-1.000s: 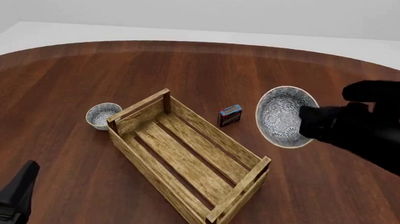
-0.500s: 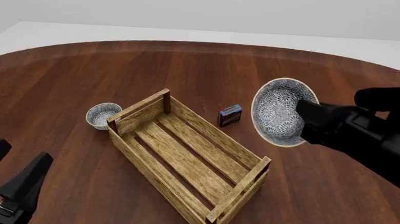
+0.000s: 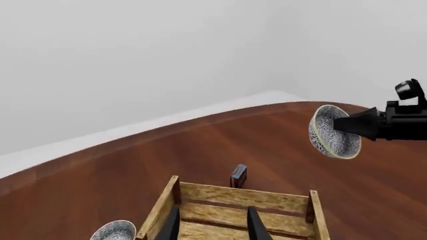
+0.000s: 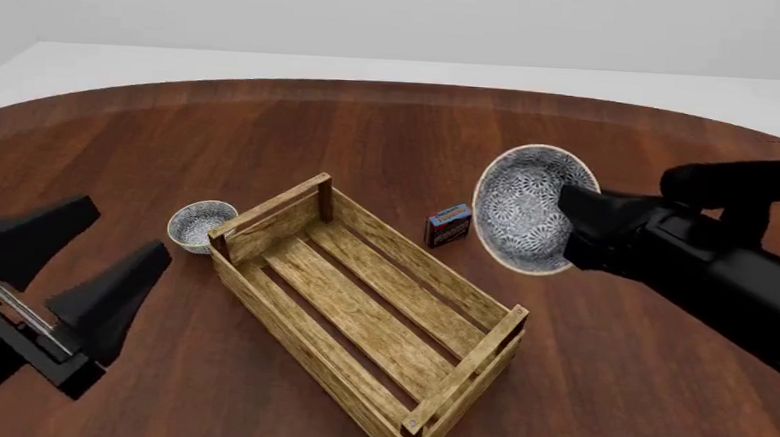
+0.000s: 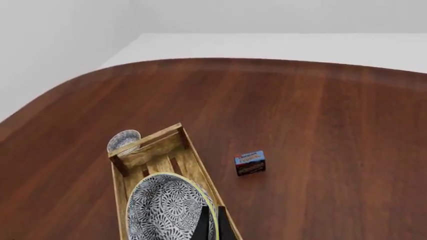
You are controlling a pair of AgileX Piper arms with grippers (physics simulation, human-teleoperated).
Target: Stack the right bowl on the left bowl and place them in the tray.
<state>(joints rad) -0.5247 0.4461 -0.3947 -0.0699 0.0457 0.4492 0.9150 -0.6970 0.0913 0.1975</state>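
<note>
Bowls sat well apart at this moment. Right gripper (image 4: 566, 228) had its fingers clenched on the rim of the right bowl (image 4: 526, 222), which hung tipped on edge above the desk (image 4: 408, 139), patterned inside facing frame-left, right of centre in the front view. Left wrist view showed the same bowl in the air at right of frame, clear of the wood. Left bowl (image 4: 200, 223) stood upright on the desk at centre-left, just beside the far-left corner of the tray (image 4: 365, 317); touching the planks or not, could not tell. Tray lay diagonally mid-frame with nothing in it. Small dark box (image 4: 449, 225) stood between the tray and the carried bowl.

Left gripper (image 4: 78, 262) hovered at lower left with fingers spread wide, holding nothing.

Risks, as judged: grip was on the rim only, with the bowl steeply tilted, so a quick swing could let it rotate or slip out. The path to the left bowl crossed the tray's corner posts and plank sides; a low pass could clip them. The left bowl sat so close to the tray that an off-centre drop might land on its rim and skid it, or jam it against the wood.
</note>
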